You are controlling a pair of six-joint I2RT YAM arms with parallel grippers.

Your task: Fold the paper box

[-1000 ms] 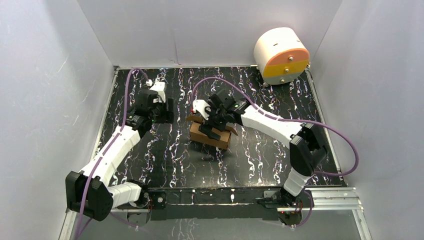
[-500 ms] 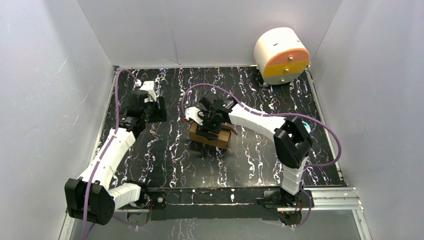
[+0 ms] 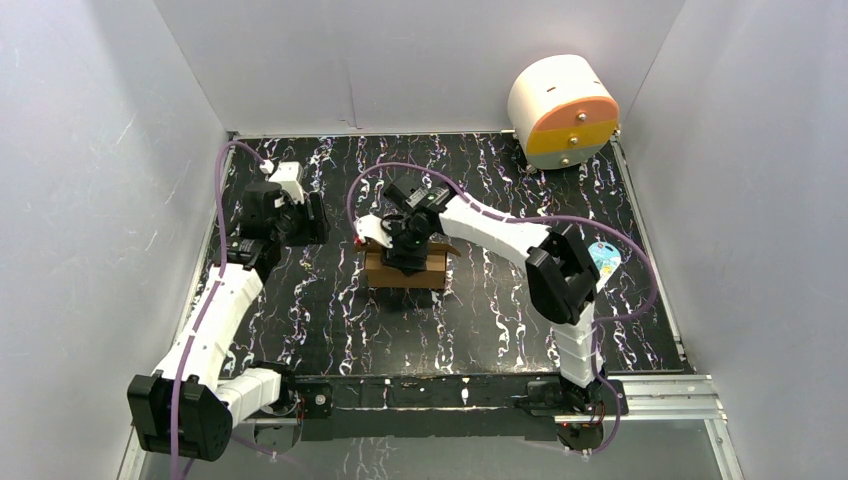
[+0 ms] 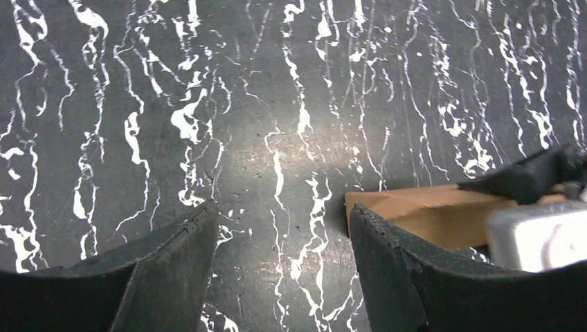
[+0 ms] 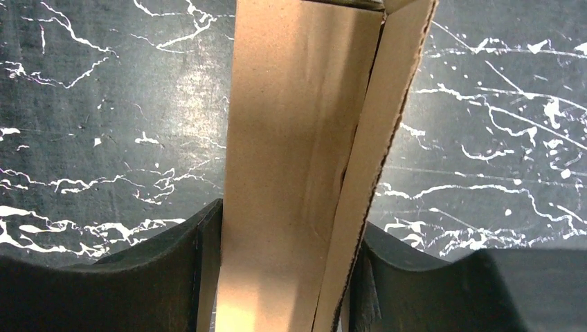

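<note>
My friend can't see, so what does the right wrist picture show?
A brown cardboard box stands between the right tool's two black fingers, touching both. Behind it is a black table with white streaks.

The place is a robotics lab test cell. Plain white panel walls (image 3: 100, 150) box in a black, white-veined marbled tabletop (image 3: 320, 320). A left white-and-black robot arm (image 3: 215, 310) and its right twin (image 3: 500, 232), trailing purple cables (image 3: 220, 200), are bolted by an aluminium rail (image 3: 660, 395).
</note>
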